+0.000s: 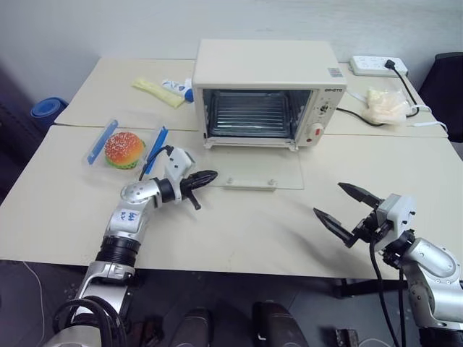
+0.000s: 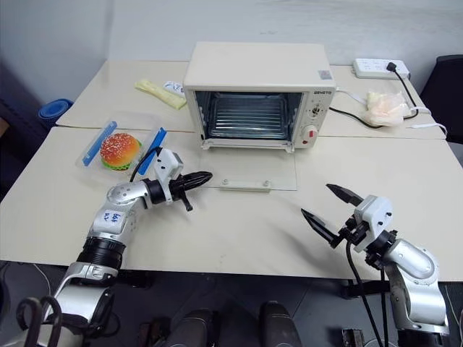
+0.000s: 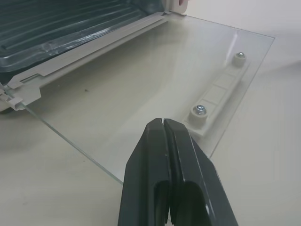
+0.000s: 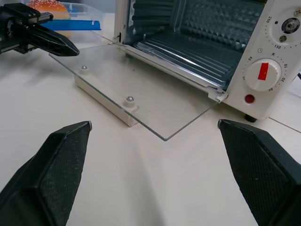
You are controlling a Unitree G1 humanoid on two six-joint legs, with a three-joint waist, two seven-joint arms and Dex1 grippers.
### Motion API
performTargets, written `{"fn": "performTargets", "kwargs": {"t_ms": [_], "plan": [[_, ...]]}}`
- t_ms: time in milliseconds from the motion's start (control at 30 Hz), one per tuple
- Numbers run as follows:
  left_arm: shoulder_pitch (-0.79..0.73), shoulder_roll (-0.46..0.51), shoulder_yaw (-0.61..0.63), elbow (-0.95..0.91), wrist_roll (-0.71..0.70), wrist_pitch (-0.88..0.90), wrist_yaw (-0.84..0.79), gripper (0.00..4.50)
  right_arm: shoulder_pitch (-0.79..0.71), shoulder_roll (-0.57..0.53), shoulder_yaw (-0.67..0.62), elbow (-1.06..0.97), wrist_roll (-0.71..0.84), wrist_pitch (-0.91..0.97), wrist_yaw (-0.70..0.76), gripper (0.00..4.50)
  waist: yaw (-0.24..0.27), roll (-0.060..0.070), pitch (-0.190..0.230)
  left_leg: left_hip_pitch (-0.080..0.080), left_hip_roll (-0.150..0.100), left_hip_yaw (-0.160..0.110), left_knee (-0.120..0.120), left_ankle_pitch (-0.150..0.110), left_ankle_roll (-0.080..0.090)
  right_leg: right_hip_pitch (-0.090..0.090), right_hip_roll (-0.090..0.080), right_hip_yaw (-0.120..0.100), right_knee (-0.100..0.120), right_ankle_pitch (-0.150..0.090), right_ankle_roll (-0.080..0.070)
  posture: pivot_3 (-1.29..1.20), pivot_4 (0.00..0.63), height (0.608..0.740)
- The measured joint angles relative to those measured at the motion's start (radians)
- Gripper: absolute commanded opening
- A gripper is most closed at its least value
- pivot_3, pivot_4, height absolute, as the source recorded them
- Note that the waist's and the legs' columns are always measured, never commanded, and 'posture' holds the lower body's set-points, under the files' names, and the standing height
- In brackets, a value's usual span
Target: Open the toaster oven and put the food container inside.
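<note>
We see the oven [image 1: 266, 83] open, its glass door [image 1: 262, 168] flat on the table [image 1: 253, 224]. The container [image 1: 124, 150] sits left of it. Left gripper [image 1: 206, 176] jaws together, empty; right gripper [image 1: 341, 206] jaws apart.

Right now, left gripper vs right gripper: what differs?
The left gripper is shut, the right gripper wide open. The left gripper sits at the edge of the toaster oven's lowered glass door; the right gripper hovers farther off, over bare table. Both hold nothing.
</note>
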Motion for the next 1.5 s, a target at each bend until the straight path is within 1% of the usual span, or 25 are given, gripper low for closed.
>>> {"fn": "performTargets", "kwargs": {"t_ms": [33, 133, 200, 300, 333, 367, 400, 433, 467, 533, 633, 700, 767, 833, 933, 1033, 1100, 1133, 1267, 1333, 1433, 1500], "plan": [[0.020, -0.001, 0.014, -0.022, -0.016, 0.005, -0.002, 0.63, -0.004, 0.000, 0.001, -0.002, 0.019, 0.006, 0.007, 4.50, -0.002, 0.000, 0.000, 0.000, 0.000, 0.000, 0.000, 0.000, 0.000, 0.000, 0.000, 0.000, 0.000, 0.000, 0.000, 0.00, 0.150, 0.740], [0.107, 0.011, 0.081, -0.144, -0.110, 0.057, -0.020, 1.48, -0.028, 0.000, 0.010, -0.007, 0.073, 0.011, 0.045, 4.50, -0.006, 0.000, 0.000, 0.000, 0.001, 0.000, -0.001, 0.000, 0.000, 0.000, 0.001, 0.000, 0.000, 0.000, 0.000, 0.00, 0.150, 0.740], [0.184, 0.052, 0.149, -0.260, -0.191, 0.120, -0.022, 2.15, -0.050, 0.001, 0.030, -0.013, 0.081, 0.008, 0.061, 4.50, -0.011, 0.000, 0.000, 0.000, 0.003, 0.000, -0.001, 0.000, -0.001, 0.000, 0.001, 0.000, -0.001, 0.000, 0.000, 0.00, 0.150, 0.740], [0.333, 0.130, 0.293, -0.425, -0.292, 0.217, -0.002, 3.11, -0.069, 0.009, 0.066, -0.013, 0.085, 0.002, 0.084, 4.50, -0.017, 0.000, 0.000, 0.001, 0.004, -0.001, -0.003, -0.001, -0.001, 0.000, 0.001, 0.000, -0.002, 0.000, -0.001, 0.00, 0.150, 0.740], [0.421, 0.144, 0.373, -0.499, -0.321, 0.239, 0.025, 3.38, -0.079, 0.019, 0.085, -0.006, 0.082, -0.004, 0.090, 4.50, -0.018, 0.000, 0.000, 0.001, 0.004, -0.001, -0.003, -0.001, -0.001, 0.000, 0.001, 0.001, -0.002, 0.000, -0.001, 0.00, 0.150, 0.740], [0.455, 0.144, 0.405, -0.527, -0.331, 0.247, 0.041, 3.69, -0.083, 0.025, 0.089, 0.000, 0.081, -0.012, 0.094, 4.50, -0.017, 0.000, 0.000, 0.001, 0.003, -0.001, -0.003, -0.002, 0.001, 0.000, 0.001, 0.001, -0.003, 0.000, -0.001, 0.00, 0.150, 0.740], [0.498, 0.144, 0.438, -0.560, -0.343, 0.257, 0.059, 3.79, -0.087, 0.031, 0.093, 0.004, 0.078, -0.020, 0.096, 4.50, -0.016, 0.000, 0.000, 0.001, 0.003, -0.001, -0.003, -0.003, 0.002, 0.000, 0.000, 0.001, -0.003, 0.000, -0.001, 0.00, 0.150, 0.740], [0.575, 0.137, 0.511, -0.608, -0.370, 0.276, 0.102, 4.10, -0.106, 0.034, 0.111, 0.017, 0.071, -0.034, 0.105, 4.50, -0.013, 0.000, 0.000, 0.001, 0.003, -0.001, -0.003, -0.003, 0.002, 0.000, 0.000, 0.001, -0.003, -0.001, -0.001, 0.00, 0.150, 0.740], [0.621, 0.125, 0.565, -0.627, -0.387, 0.288, 0.137, 4.39, -0.113, 0.036, 0.118, 0.025, 0.070, -0.045, 0.112, 4.50, -0.010, 0.000, 0.000, 0.001, 0.003, -0.001, -0.003, -0.003, 0.003, 0.001, 0.000, 0.000, -0.004, -0.001, -0.001, 0.00, 0.150, 0.740], [0.704, 0.088, 0.685, -0.649, -0.417, 0.306, 0.225, 4.45, -0.128, 0.039, 0.125, 0.052, 0.068, -0.063, 0.130, 4.50, -0.005, 0.000, 0.000, 0.001, 0.003, -0.001, -0.003, -0.003, 0.004, 0.001, 0.000, 0.000, -0.004, -0.001, -0.001, 0.00, 0.150, 0.740], [0.795, 0.046, 0.785, -0.675, -0.437, 0.342, 0.339, 4.45, -0.156, 0.051, 0.146, 0.087, 0.064, -0.091, 0.161, 4.50, 0.001, 0.000, 0.000, 0.001, 0.003, -0.002, -0.003, -0.004, 0.005, 0.002, -0.001, 0.000, -0.006, -0.001, -0.001, 0.00, 0.150, 0.740], [0.806, 0.039, 0.807, -0.686, -0.459, 0.389, 0.414, 4.45, -0.177, 0.053, 0.168, 0.101, 0.057, -0.116, 0.194, 4.50, 0.009, 0.000, 0.000, 0.001, 0.002, -0.003, -0.003, -0.004, 0.005, 0.003, -0.001, -0.001, -0.006, -0.001, -0.001, 0.00, 0.150, 0.740], [0.778, 0.034, 0.836, -0.706, -0.521, 0.461, 0.518, 4.45, -0.200, 0.053, 0.183, 0.116, 0.055, -0.132, 0.226, 4.50, 0.014, 0.000, 0.000, 0.001, 0.002, -0.003, -0.002, -0.004, 0.005, 0.003, -0.001, -0.001, -0.005, -0.001, -0.001, 0.00, 0.150, 0.740], [0.714, 0.040, 0.862, -0.725, -0.634, 0.545, 0.614, 4.45, -0.217, 0.053, 0.194, 0.122, 0.055, -0.134, 0.246, 4.50, 0.018, 0.000, 0.000, 0.001, 0.002, -0.004, -0.002, -0.004, 0.004, 0.003, -0.001, -0.001, -0.004, 0.000, -0.001, 0.00, 0.150, 0.740], [0.614, 0.098, 0.849, -0.732, -0.809, 0.722, 0.775, 4.45, -0.236, 0.053, 0.197, 0.125, 0.056, -0.134, 0.255, 4.50, 0.020, 0.000, 0.000, 0.001, 0.001, -0.004, -0.001, -0.003, 0.003, 0.002, -0.002, -0.002, -0.002, -0.001, -0.001, 0.00, 0.150, 0.740], [0.462, 0.120, 0.825, -0.691, -0.920, 0.833, 0.969, 4.45, -0.244, 0.054, 0.197, 0.132, 0.055, -0.132, 0.255, 4.50, 0.019, 0.000, 0.000, 0.001, 0.000, -0.004, -0.001, -0.002, 0.001, 0.002, -0.002, -0.002, -0.002, 0.000, -0.001, 0.00, 0.150, 0.740], [0.358, 0.125, 0.812, -0.631, -0.961, 0.879, 1.107, 4.45, -0.247, 0.055, 0.197, 0.134, 0.054, -0.131, 0.253, 4.50, 0.019, -0.001, 0.000, 0.001, 0.000, -0.004, -0.001, -0.001, 0.000, 0.002, -0.002, -0.002, -0.001, 0.000, -0.001, 0.00, 0.150, 0.740], [0.307, 0.128, 0.801, -0.589, -0.966, 0.901, 1.173, 4.45, -0.246, 0.055, 0.197, 0.135, 0.054, -0.128, 0.250, 4.50, 0.018, -0.001, 0.000, 0.001, 0.000, -0.004, -0.001, -0.001, -0.001, 0.001, -0.002, -0.002, -0.001, 0.000, -0.001, 0.00, 0.150, 0.740], [0.145, 0.134, 0.755, -0.434, -0.964, 0.945, 1.304, 4.45, -0.238, 0.055, 0.198, 0.126, 0.054, -0.121, 0.239, 4.50, 0.012, -0.001, 0.000, 0.000, 0.000, -0.004, -0.001, -0.001, -0.002, 0.000, 0.000, -0.002, -0.001, 0.000, -0.001, 0.00, 0.150, 0.740], [0.074, 0.153, 0.725, -0.344, -0.943, 0.974, 1.337, 4.45, -0.237, 0.055, 0.198, 0.119, 0.054, -0.116, 0.228, 4.50, 0.009, -0.001, -0.001, 0.000, 0.000, -0.003, -0.001, -0.001, -0.002, 0.000, 0.000, -0.002, -0.001, 0.000, -0.001, 0.00, 0.150, 0.740], [0.017, 0.187, 0.685, -0.243, -0.888, 0.997, 1.343, 4.45, -0.234, 0.056, 0.198, 0.115, 0.053, -0.105, 0.210, 4.50, 0.001, -0.001, -0.001, 0.000, 0.000, -0.003, -0.001, 0.000, -0.003, 0.000, 0.000, -0.002, 0.000, 0.000, -0.001, 0.00, 0.150, 0.740], [-0.018, 0.199, 0.664, -0.185, -0.849, 1.006, 1.337, 4.07, -0.221, 0.056, 0.197, 0.099, 0.053, -0.103, 0.195, 4.50, -0.003, -0.001, 0.000, 0.000, 0.000, -0.003, -0.001, 0.000, -0.003, -0.001, 0.000, -0.001, 0.000, 0.000, -0.001, 0.00, 0.150, 0.740]]}}
